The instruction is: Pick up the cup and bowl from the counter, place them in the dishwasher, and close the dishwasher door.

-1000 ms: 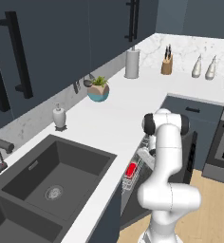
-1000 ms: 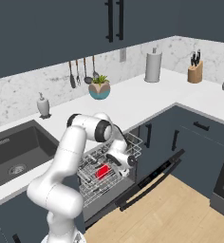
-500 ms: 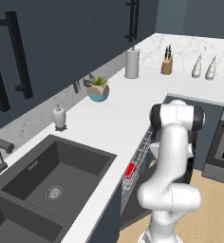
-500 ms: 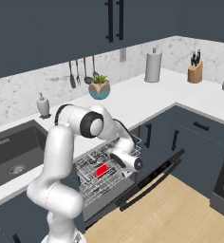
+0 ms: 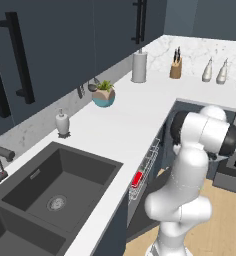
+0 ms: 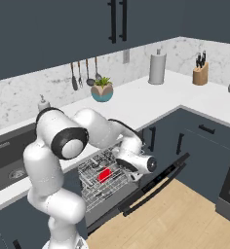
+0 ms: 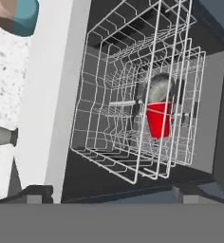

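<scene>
Just off the front edge of the pulled-out wire rack (image 6: 103, 177), the gripper (image 6: 153, 164) hangs with its jaws spread wide, holding nothing. Open floor (image 6: 195, 214) lies to its side, and the dishwasher door (image 6: 156, 187) hangs down below it, bar handle outward. Inside the rack sits the cup (image 7: 159, 118), red and plain, with the bowl (image 7: 160, 87) touching it. Above runs the counter (image 6: 141, 99). From the shoulder, the arm (image 6: 95, 129) bends low across the dishwasher (image 6: 95, 204) front.
</scene>
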Available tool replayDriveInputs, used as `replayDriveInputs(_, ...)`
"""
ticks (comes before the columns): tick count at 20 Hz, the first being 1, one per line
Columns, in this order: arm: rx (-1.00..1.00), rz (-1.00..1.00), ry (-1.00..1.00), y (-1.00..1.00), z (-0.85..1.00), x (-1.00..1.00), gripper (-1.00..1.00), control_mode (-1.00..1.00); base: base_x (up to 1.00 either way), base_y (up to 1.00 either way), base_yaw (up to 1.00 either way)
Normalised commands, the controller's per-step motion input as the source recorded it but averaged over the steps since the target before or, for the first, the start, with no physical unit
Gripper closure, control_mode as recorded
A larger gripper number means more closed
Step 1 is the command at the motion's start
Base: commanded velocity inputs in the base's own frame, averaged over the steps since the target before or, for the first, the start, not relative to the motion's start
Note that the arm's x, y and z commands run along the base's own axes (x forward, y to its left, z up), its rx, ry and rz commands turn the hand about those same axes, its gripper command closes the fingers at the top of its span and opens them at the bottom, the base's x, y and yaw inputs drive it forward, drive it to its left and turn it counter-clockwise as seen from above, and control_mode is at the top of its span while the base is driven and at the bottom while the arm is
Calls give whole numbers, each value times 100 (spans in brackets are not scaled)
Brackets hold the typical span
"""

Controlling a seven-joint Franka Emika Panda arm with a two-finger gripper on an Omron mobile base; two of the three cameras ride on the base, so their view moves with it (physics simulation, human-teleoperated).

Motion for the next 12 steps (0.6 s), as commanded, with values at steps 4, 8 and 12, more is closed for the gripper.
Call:
replayDriveInputs(4,0,7,2,-70,100,-70,-100,-100,0,0,0)
replayDriveInputs(8,3,1,0,-86,75,-73,-100,-100,0,0,0)
replayDriveInputs(12,12,0,0,-99,12,-75,-100,-100,0,0,0)
